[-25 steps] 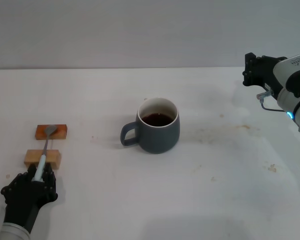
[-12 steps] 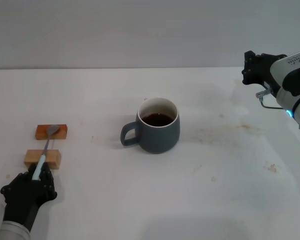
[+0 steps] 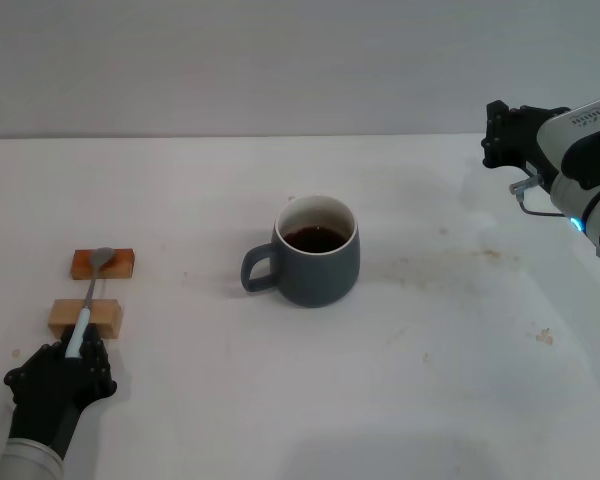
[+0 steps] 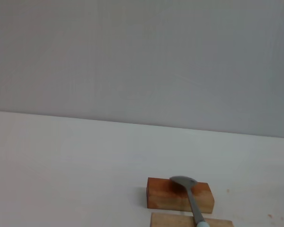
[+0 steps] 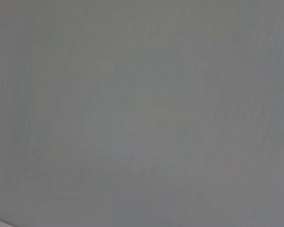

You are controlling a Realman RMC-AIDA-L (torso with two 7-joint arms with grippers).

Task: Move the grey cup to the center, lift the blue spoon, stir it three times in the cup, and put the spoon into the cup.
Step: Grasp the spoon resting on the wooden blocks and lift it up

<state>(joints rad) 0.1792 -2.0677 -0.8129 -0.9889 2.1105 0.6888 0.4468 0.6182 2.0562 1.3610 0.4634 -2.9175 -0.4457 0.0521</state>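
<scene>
The grey cup point(image 3: 318, 256) stands upright at the middle of the table, its handle toward my left side, with dark liquid inside. The blue spoon point(image 3: 88, 298) lies across two small wooden blocks at the left, its metal bowl on the far block; it also shows in the left wrist view point(image 4: 190, 195). My left gripper point(image 3: 68, 358) is low at the near end of the spoon's pale handle, just in front of the near block. My right gripper point(image 3: 507, 138) is raised at the far right, away from the cup.
The far orange-brown block point(image 3: 103, 263) and the near tan block point(image 3: 85, 318) hold the spoon off the white table point(image 3: 430, 380). They also show in the left wrist view, the far block point(image 4: 180, 195) and the near block point(image 4: 180, 221). A grey wall stands behind.
My left gripper has closed slightly at the spoon's handle end. The right gripper has shifted slightly, staying level. Cup and spoon have not moved.
</scene>
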